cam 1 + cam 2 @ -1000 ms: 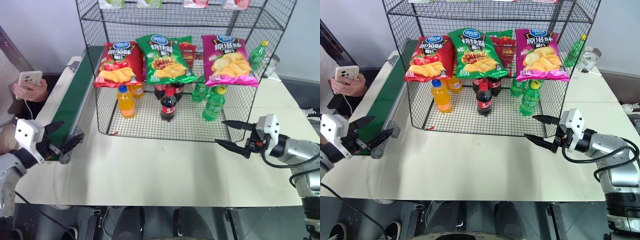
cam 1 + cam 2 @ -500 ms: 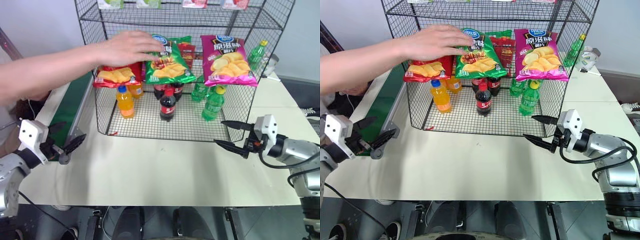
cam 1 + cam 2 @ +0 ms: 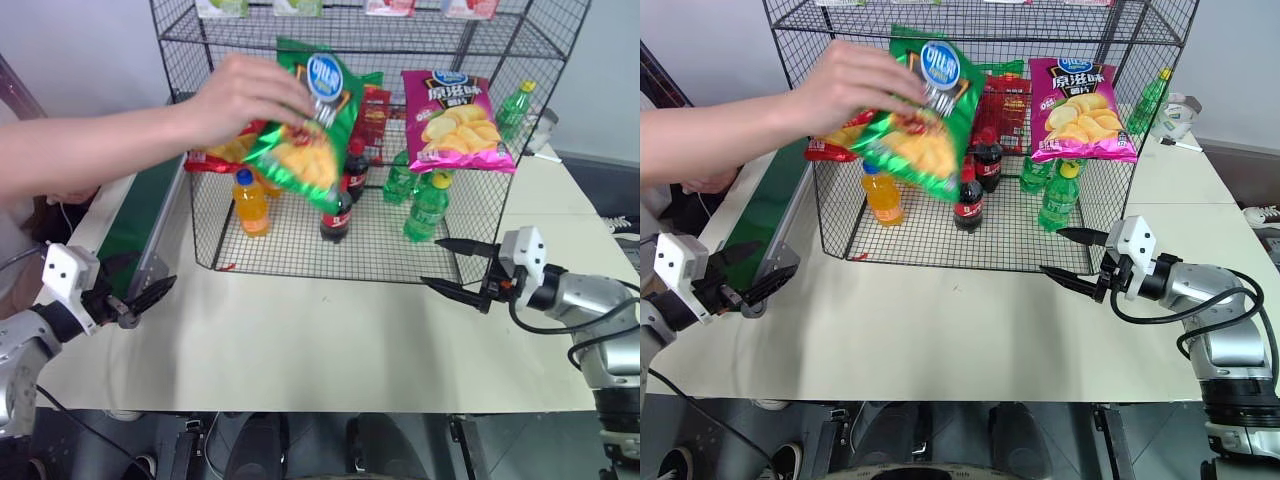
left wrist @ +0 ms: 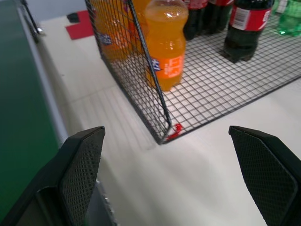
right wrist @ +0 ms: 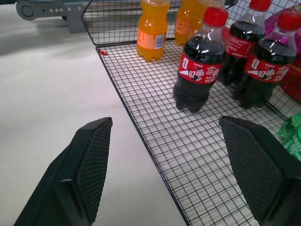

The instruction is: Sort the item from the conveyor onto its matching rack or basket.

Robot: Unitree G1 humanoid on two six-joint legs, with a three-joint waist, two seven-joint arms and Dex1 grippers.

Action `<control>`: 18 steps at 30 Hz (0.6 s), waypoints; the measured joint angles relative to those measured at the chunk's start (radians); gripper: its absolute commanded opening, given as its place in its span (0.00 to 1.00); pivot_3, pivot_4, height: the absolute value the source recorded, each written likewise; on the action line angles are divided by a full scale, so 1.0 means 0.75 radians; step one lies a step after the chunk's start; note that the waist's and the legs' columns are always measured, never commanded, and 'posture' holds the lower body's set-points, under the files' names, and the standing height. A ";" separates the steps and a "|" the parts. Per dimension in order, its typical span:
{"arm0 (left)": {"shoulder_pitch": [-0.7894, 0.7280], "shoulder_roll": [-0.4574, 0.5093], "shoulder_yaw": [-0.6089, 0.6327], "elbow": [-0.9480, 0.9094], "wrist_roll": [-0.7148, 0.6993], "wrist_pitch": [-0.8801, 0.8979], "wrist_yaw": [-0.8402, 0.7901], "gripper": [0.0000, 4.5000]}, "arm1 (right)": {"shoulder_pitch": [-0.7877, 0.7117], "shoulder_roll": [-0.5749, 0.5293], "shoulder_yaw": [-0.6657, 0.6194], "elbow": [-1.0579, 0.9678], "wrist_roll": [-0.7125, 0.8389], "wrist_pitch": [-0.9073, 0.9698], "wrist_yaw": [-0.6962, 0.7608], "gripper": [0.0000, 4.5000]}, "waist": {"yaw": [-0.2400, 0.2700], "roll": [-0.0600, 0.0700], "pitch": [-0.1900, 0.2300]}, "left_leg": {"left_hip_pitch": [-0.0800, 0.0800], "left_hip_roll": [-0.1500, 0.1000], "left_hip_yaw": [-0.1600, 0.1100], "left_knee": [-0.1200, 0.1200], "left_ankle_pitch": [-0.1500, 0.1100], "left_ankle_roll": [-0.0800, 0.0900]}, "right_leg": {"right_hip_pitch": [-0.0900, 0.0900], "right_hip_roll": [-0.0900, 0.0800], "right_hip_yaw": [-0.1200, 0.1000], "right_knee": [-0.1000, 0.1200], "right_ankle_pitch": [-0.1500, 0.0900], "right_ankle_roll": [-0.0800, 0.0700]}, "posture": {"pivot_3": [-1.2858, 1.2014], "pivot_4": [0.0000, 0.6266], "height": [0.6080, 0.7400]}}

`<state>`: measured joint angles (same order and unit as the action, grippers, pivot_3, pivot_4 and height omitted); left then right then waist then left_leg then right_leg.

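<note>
A person's hand [image 3: 240, 95] holds the item, a green chip bag [image 3: 300, 135], tilted in the air in front of the rack [image 3: 400, 45]. The dark green conveyor [image 3: 135, 215] runs along the table's left side with nothing on the part that shows. My left gripper [image 3: 138, 282] hovers open and empty at the belt's near end, close to the rack's front corner [image 4: 164, 134]. Over the table right of the rack, my right gripper [image 3: 434, 262] is open and empty, pointing toward the rack's bottom tier.
On the rack's middle shelf lie a red chip bag [image 3: 212, 155], partly behind the arm, and a magenta chip bag [image 3: 455, 105]. Orange [image 3: 250, 200], cola [image 5: 200, 66] and green bottles [image 3: 428, 205] stand on the bottom tier. Open tabletop [image 3: 300, 340] lies between my grippers.
The person's arm reached in from the left, took the green bag off the rack's shelf and lifted it forward, tilted. Both grippers stayed where they were.
</note>
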<state>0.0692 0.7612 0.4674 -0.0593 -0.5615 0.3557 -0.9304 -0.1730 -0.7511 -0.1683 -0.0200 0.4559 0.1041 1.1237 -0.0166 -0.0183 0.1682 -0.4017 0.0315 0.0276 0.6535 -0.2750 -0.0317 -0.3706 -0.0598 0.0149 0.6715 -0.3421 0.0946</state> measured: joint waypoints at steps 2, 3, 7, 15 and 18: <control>-0.005 0.001 0.029 -0.002 -0.081 0.075 -0.014 1.00 | 0.000 0.015 0.002 -0.021 0.003 0.019 -0.007 0.84 | -0.002 0.000 0.000 | 0.000 0.000 0.000 0.000 0.000 0.000 | 0.000 0.000 0.000 0.000 0.000 0.000 | 0.52 0.24 0.99; -0.009 0.001 0.040 -0.002 -0.091 0.081 -0.014 1.00 | 0.000 0.023 0.004 -0.035 0.006 0.028 -0.012 0.84 | -0.002 0.000 0.000 | 0.000 0.000 0.000 0.000 0.000 0.000 | 0.000 0.000 0.000 0.001 0.000 0.000 | 0.52 0.24 0.99; -0.008 -0.004 0.046 -0.002 -0.058 -0.025 -0.024 1.00 | -0.002 0.033 0.009 -0.080 0.024 0.063 -0.027 0.84 | 0.001 0.000 0.000 | 0.000 0.000 0.000 0.001 0.000 0.000 | 0.000 0.000 0.000 0.001 0.000 0.000 | 0.52 0.24 0.99; -0.016 -0.010 0.037 0.005 -0.017 -0.111 -0.021 1.00 | -0.026 0.033 0.010 -0.089 0.027 0.088 -0.039 0.84 | 0.000 0.000 0.000 | 0.000 0.000 0.000 0.001 0.000 0.000 | 0.000 0.000 0.000 0.001 0.000 0.000 | 0.52 0.24 0.99; -0.019 -0.013 0.033 0.005 -0.003 -0.121 -0.007 1.00 | -0.030 0.034 0.013 -0.089 0.026 0.088 -0.040 0.84 | 0.000 0.000 0.000 | 0.000 0.000 0.000 0.001 0.000 0.000 | 0.000 0.000 0.000 0.001 0.000 0.000 | 0.52 0.24 0.99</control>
<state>0.0546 0.7511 0.4924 -0.0555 -0.5640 0.2652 -0.9360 -0.1957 -0.7255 -0.1583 -0.0869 0.4755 0.1702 1.0935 -0.0168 -0.0183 0.1681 -0.4016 0.0315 0.0276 0.6540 -0.2750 -0.0317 -0.3707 -0.0598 0.0150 0.6722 -0.3421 0.0946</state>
